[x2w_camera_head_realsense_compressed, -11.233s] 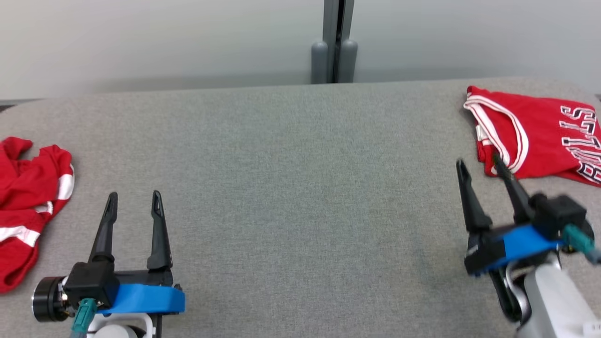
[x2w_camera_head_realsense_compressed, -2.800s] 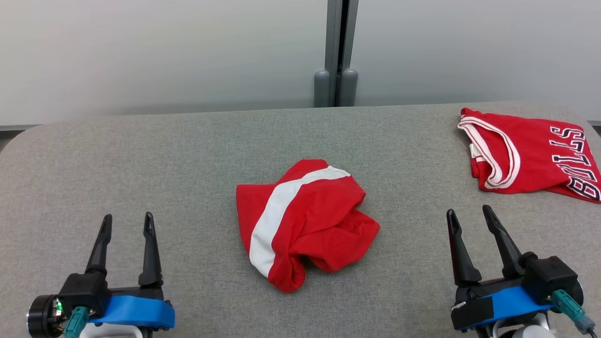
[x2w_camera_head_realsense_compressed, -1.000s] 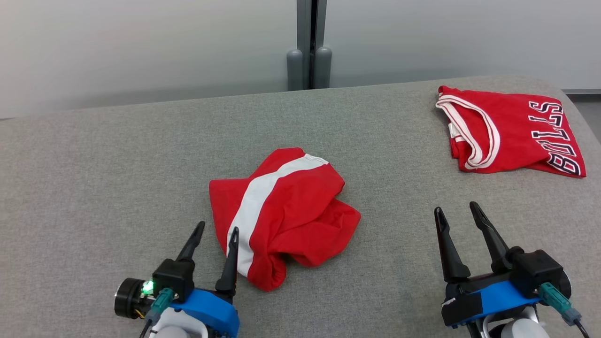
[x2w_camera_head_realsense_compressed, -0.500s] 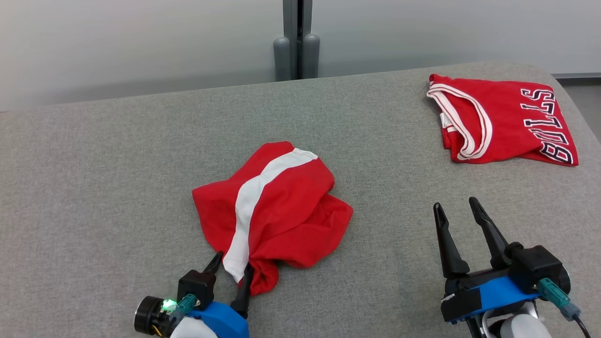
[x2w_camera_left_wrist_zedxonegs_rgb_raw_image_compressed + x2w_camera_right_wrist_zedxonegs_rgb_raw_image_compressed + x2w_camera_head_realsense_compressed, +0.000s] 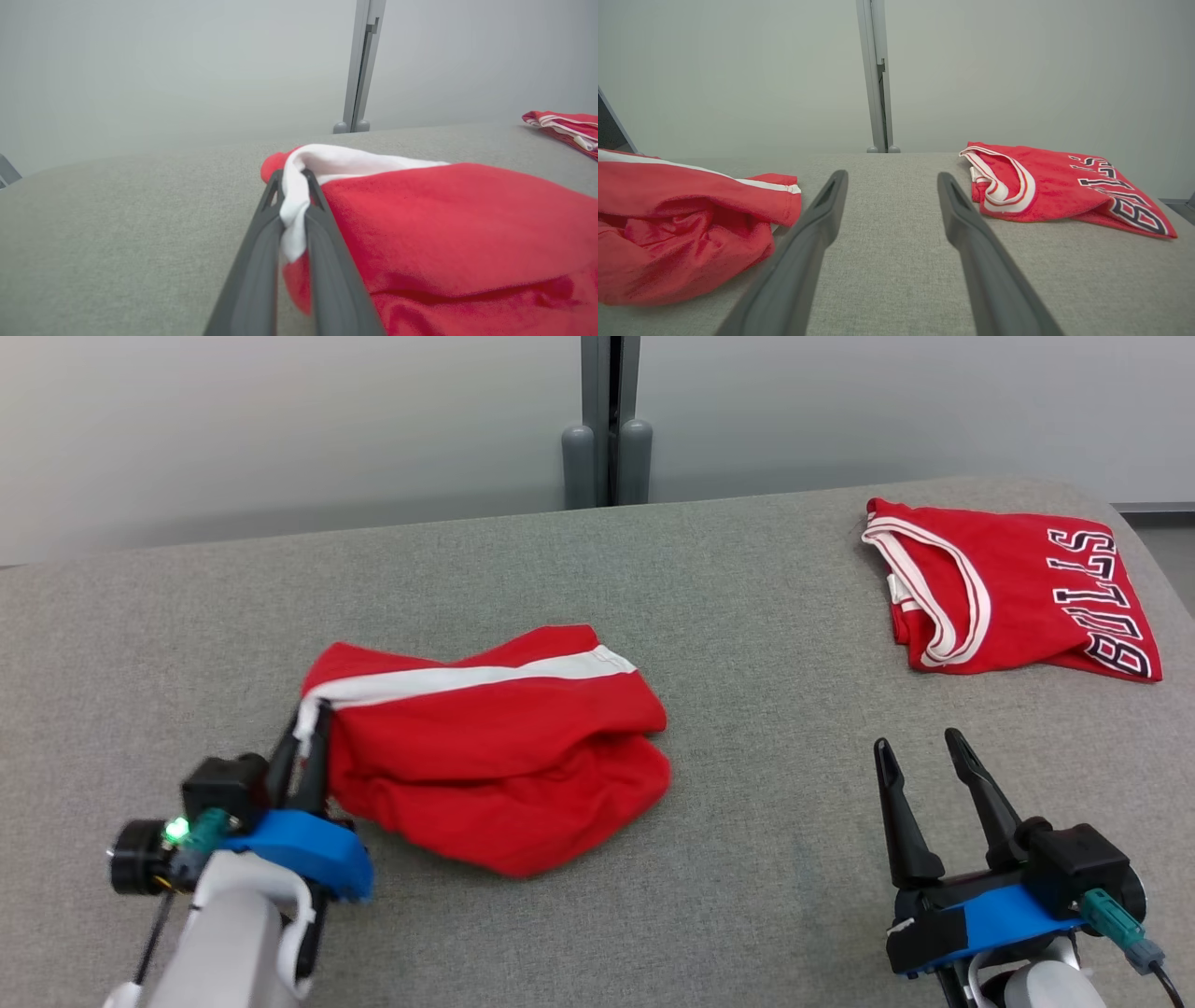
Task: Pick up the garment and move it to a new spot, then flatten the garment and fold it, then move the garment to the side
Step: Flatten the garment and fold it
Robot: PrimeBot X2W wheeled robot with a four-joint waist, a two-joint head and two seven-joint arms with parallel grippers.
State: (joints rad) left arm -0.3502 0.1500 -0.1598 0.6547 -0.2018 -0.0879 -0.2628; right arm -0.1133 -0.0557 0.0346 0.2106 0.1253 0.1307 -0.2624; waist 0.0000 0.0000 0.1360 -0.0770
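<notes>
Left wrist view shows the left gripper [image 5: 292,176] pinching the white stripe of the red garment [image 5: 444,224] on the table [image 5: 117,224], while the right gripper [image 5: 918,740] sits wide open.

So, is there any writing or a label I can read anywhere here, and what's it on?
"BULLS": in large dark-edged letters, running sideways across the folded red jersey at the table's far right.
Small white tag inside the jersey's collar: too small to read.
Red garment with the white stripe: no writing visible.
</notes>
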